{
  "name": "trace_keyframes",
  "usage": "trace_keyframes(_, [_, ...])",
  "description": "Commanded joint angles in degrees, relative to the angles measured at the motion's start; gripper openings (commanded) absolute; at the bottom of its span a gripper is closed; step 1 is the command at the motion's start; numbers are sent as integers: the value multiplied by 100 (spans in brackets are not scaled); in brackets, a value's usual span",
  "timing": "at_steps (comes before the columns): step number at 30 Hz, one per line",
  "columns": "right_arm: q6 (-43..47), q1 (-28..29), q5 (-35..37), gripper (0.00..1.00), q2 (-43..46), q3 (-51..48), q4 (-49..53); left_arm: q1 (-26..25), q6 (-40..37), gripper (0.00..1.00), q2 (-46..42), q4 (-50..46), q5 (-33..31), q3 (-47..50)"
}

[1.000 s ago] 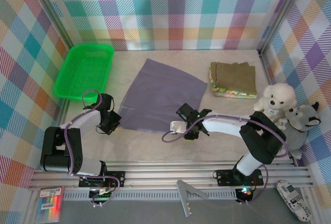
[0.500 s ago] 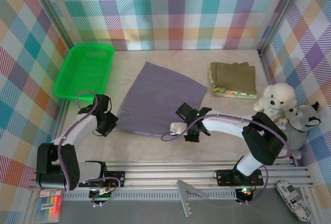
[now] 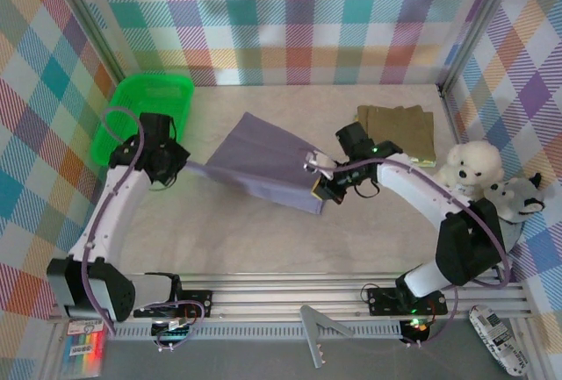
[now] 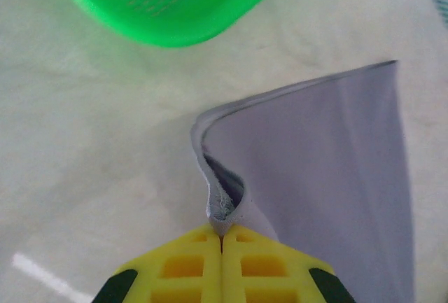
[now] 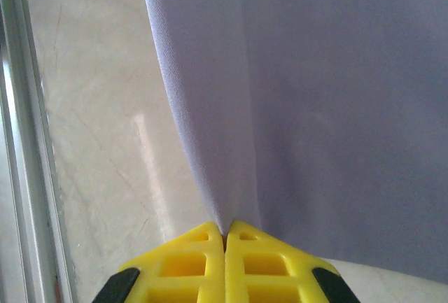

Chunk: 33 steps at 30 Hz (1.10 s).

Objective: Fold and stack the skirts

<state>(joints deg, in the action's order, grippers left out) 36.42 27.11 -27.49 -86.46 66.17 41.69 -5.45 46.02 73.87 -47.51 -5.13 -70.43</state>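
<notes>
Your left gripper (image 3: 182, 164) is pinched tight on the left corner of the grey skirt (image 3: 263, 156), your right gripper (image 3: 320, 189) likewise on the right corner. Since a second ago both have lifted its near edge backward. It hangs mid-table, between the basket (image 3: 145, 103) and the olive skirt (image 3: 402, 130).

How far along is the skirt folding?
Done: the olive skirt lies folded on the floral skirt, far right. In hand: the grey skirt; left jaws and right jaws are shut on its near edge, one at each end, holding it raised. Left: probably finish that fold and set it on the other two.
</notes>
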Motion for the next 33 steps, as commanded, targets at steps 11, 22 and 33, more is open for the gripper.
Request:
trace_keyframes(11, [665,-1454,-625,0,-2010,1509,874,-770,-1155,0,3430,-180,-127,-3745])
trace_keyframes(22, [305,-1551,43,0,-3209,2357,831,-861,-1145,0,5530,-474,-315,-5423])
trace_keyframes(33, [-1888,-1448,991,49,-2452,1976,-98,-877,-1243,85,5850,-679,249,-5998])
